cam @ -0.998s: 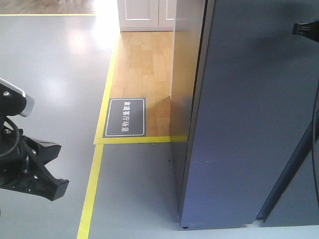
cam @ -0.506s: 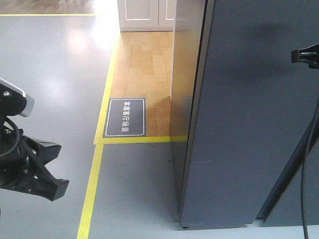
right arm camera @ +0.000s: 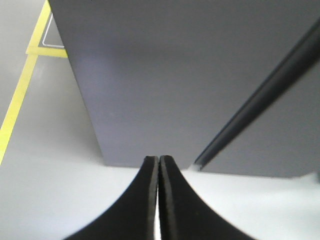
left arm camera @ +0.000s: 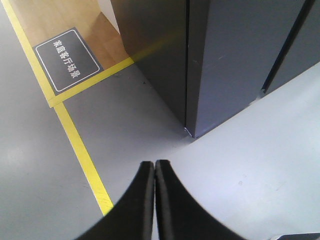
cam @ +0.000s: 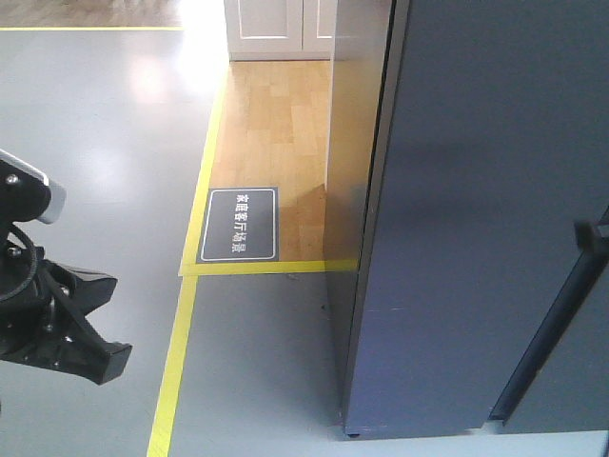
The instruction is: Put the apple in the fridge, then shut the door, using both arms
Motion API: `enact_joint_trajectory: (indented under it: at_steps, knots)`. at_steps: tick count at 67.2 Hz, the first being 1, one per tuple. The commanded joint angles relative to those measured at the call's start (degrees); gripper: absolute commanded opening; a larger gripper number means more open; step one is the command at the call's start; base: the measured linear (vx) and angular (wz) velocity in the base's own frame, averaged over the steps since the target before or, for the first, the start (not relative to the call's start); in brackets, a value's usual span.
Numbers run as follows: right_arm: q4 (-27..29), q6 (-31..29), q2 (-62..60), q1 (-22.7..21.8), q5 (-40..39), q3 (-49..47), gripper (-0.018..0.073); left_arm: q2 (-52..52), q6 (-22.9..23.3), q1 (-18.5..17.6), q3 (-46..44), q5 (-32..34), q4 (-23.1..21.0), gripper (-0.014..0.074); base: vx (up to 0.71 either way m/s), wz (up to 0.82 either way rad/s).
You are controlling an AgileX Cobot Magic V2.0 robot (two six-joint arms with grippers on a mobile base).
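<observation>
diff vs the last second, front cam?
The right hand dropped along the door: it was high at the right edge, and now only a dark bit shows lower at that edge. The cable seen earlier at the right edge is gone. Nothing was taken or let go; both hands are shut and empty, right, left. The left hand, door, and fridge are unchanged.

A glossy grey floor [cam: 95, 143] carries yellow tape lines [cam: 176, 362] framing a patch of light wood flooring [cam: 276, 124]. A dark floor sign [cam: 239, 224] with white characters lies there. White cabinet doors [cam: 276, 27] stand behind, with bright glare beside them.
</observation>
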State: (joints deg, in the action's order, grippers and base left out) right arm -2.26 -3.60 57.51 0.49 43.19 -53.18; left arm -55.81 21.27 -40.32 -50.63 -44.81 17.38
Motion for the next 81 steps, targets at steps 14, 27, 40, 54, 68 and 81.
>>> enact_joint_trajectory:
  at_steps: [14,27,40,54,68,81]
  knots:
    - [4.5,-2.79,-18.8,0.13,3.9,12.23,-0.0003,0.77,0.62,-0.21,-1.38,2.61,0.92,-0.0006,0.0,0.0]
    - [5.68,-2.74,-27.82,0.13,8.86,16.94,-0.0003,0.77,0.62,-0.21,-1.38,2.61,0.92,-0.0006,0.0,0.0]
    - [5.63,-2.74,-32.81,0.13,12.3,17.95,-0.0003,0.77,0.62,-0.21,-1.38,2.61,0.92,-0.0006,0.0,0.0]
    - [5.79,-2.45,-34.31,0.13,12.11,17.95,-0.0003,0.77,0.62,-0.21,-1.38,2.61,0.92,-0.0006,0.0,0.0]
    - [5.79,-2.45,-34.31,0.13,12.11,17.95,-0.0003,0.77,0.62,-0.21,-1.38,2.61,0.92,-0.0006,0.0,0.0]
    - [5.79,-2.45,-34.31,0.13,12.11,17.95,-0.0003,0.77,0.62,-0.21,-1.38,2.61,0.92,-0.0006,0.0,0.0]
